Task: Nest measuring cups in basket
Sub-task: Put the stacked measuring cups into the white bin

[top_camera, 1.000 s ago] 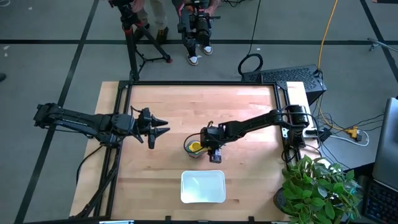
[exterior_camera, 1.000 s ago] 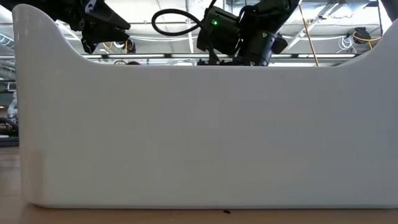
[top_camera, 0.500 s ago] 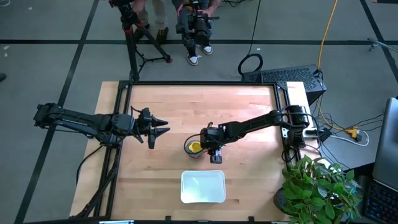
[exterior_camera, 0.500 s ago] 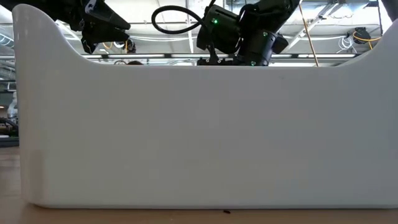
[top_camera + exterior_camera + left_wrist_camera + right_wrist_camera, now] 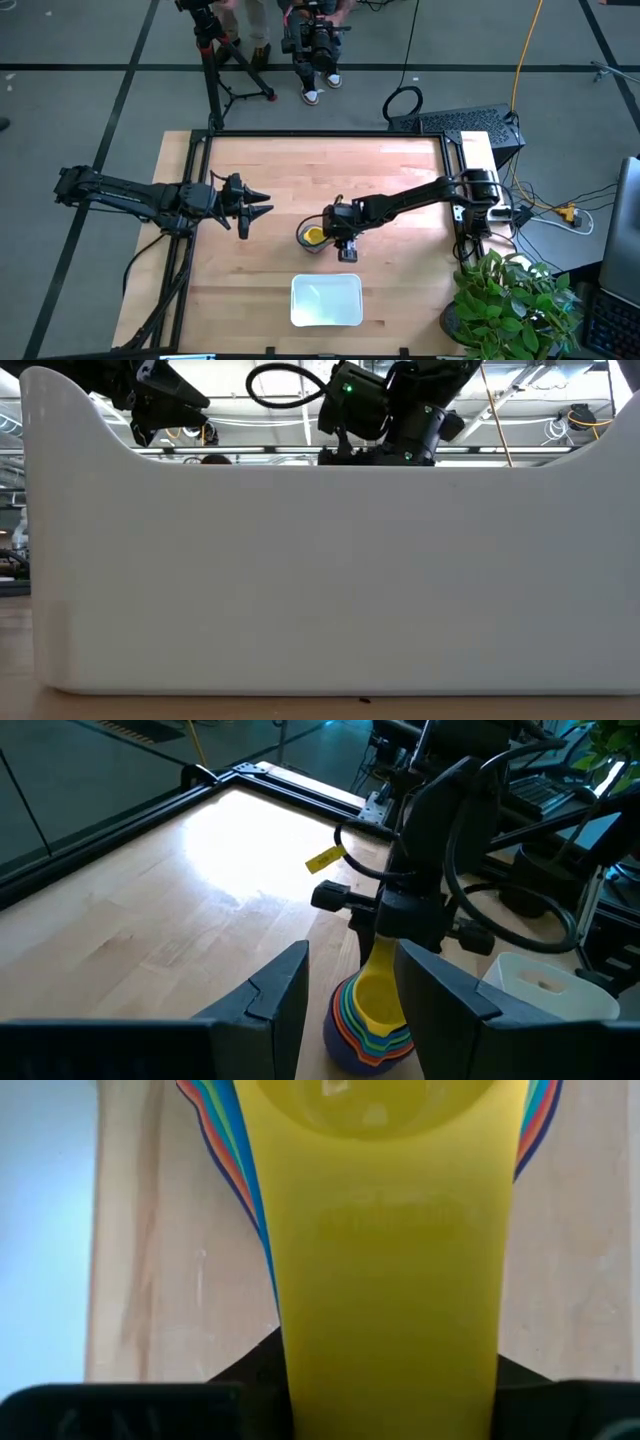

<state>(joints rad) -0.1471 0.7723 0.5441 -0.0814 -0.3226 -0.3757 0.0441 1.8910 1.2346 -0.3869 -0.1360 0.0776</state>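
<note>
The measuring cups sit nested in one stack on the surface, near its middle. The right hand is directly beside the stack on the right arm's side, level with it, and the top cup's handle runs from the stack straight back between this hand's fingers. The basket lies apart from that hand, toward the surface's near edge, with nothing in it that can be made out. The left hand hovers on the stack's other side, well clear of it, pointing toward the stack and the right hand.
</note>
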